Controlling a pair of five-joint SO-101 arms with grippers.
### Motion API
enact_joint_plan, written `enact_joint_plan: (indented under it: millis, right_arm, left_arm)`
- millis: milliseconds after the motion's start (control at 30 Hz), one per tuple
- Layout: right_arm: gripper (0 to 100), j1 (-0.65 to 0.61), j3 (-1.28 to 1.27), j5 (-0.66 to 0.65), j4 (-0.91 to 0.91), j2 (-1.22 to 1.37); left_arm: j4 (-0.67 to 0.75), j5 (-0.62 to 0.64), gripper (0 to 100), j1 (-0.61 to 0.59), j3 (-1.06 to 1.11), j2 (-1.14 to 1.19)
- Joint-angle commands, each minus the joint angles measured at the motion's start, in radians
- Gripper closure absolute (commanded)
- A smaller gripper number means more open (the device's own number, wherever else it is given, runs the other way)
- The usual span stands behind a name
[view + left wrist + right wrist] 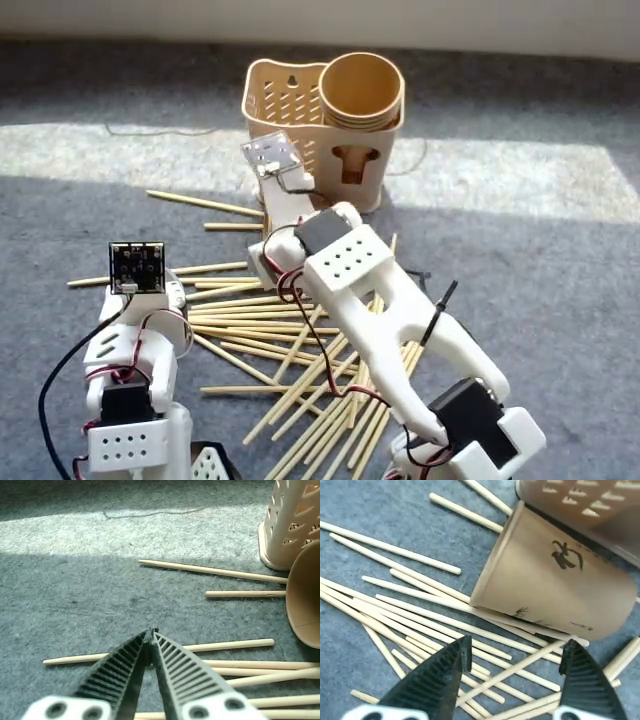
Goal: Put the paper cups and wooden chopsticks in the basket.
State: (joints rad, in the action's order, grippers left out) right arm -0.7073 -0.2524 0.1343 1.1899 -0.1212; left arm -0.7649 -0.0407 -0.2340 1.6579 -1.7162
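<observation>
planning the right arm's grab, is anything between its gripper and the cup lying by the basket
Nothing visible does. The right gripper hangs open above loose chopsticks, facing the tipped paper cup with open space between. The chopsticks lie flat, some under the cup, none raised in front of it. The basket stands just beyond it.

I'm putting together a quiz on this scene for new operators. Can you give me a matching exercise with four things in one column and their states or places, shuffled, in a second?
Things:
1. left gripper
2. right gripper
3. stack of paper cups
4. single paper cup

States or places:
A. lying on its side beside the basket
B. shut, over the grey mat
C. standing inside the basket
D. open, over scattered chopsticks

Pairs: 1-B, 2-D, 3-C, 4-A.
</observation>
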Motion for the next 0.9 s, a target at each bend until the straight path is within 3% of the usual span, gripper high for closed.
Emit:
enact_joint_plan:
  millis: [0,200,500,700,867]
  right_arm:
    - [71.6,0.067,0.101,0.006,0.163,-0.019]
    - [71.6,0.16,0.154,0.006,0.315,-0.021]
    - [74.8,0.274,0.016,0.005,0.314,-0.28]
    - [90.6,0.38,-0.188,-0.058,0.2,-0.437]
    - [92.9,0.483,-0.397,-0.051,0.031,-0.503]
  left_arm:
    - [0.018,-0.008,99,-0.012,-0.028,-0.008]
    - [-0.064,-0.006,99,0.001,-0.163,0.001]
    - [-0.203,-0.02,99,0.128,-0.311,0.002]
    - [-0.301,-0.077,99,0.205,-0.447,0.005]
    - [-0.364,-0.091,99,0.288,-0.549,0.099]
